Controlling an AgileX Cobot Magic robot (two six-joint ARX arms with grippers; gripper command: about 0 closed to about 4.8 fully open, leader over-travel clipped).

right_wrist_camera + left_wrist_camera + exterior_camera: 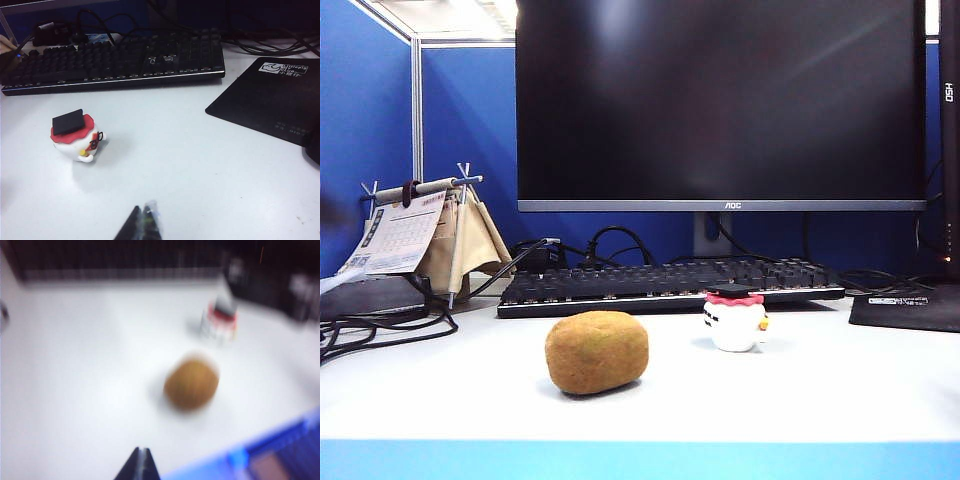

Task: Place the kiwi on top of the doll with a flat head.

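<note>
Left gripper [141,462]: hovering over the near counter edge, fingers pressed together, holding nothing.
Right gripper [142,221]: likewise closed and empty.
Kiwi [597,351]: lying on the white counter [840,385].
Doll with a flat head [735,318]: standing upright just beside, before the keyboard [670,284].

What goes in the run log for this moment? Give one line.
stage: pre-grasp | kiwi: on desk, left of doll, apart | left hand: shut, empty, above desk | right hand: shut, empty

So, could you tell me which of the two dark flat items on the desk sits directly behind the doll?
The keyboard; the mouse pad lies off to the right of the doll.
</note>
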